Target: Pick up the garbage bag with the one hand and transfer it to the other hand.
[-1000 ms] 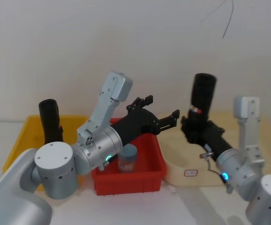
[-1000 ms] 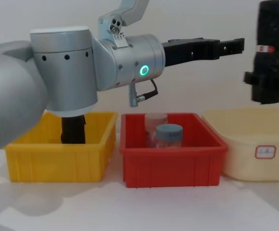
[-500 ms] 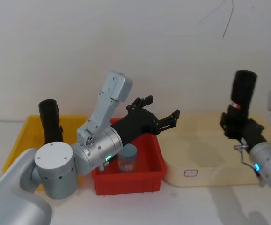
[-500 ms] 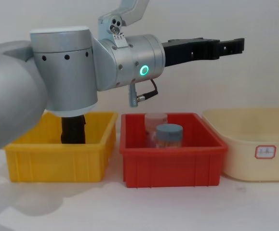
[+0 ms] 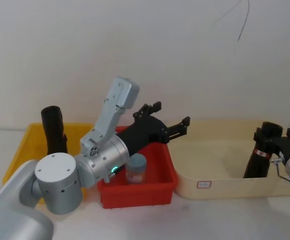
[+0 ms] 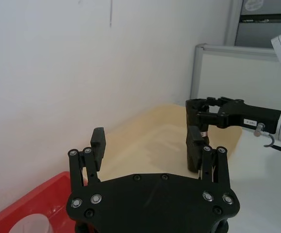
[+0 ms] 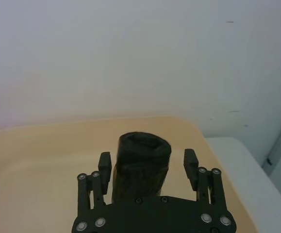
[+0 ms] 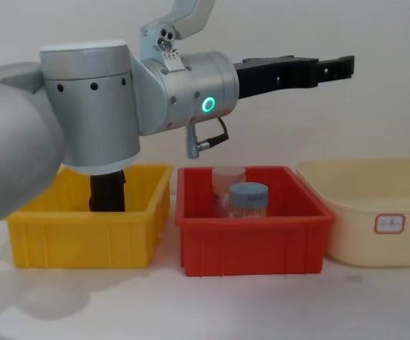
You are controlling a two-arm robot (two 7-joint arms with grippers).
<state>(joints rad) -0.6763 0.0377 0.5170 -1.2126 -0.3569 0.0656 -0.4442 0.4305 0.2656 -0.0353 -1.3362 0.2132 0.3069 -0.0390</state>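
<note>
**Spatial relation governing the next move.** The garbage bag, a black roll with a red-and-white label band, stands inside the cream tub at the robot's far right. Its long axis is near vertical, with the top leaning slightly rightward. Its lower end is hidden behind the tub's near wall, so contact with the tub floor cannot be confirmed. The right gripper, on the blue-ringed arm, sits at the roll's upper end. In the right wrist view its fingers stand on either side of the roll with a visible gap on one side, so this gripper reads as spread and straddling the roll, not clamping it. The left gripper, on the green-ringed arm, is held in the air above the red bin, jaws apart and empty, pointing toward the robot's right. The bag lies well apart from it, farther right and lower, so the right arm is by far the nearer. Judged from this layout, the placing of the roll in the tub is done. Any withdrawal of the right gripper would best run straight up along the roll's axis, to avoid tipping it. A second black roll stands in the yellow bin and a jar in the red bin, all on the table.
</note>
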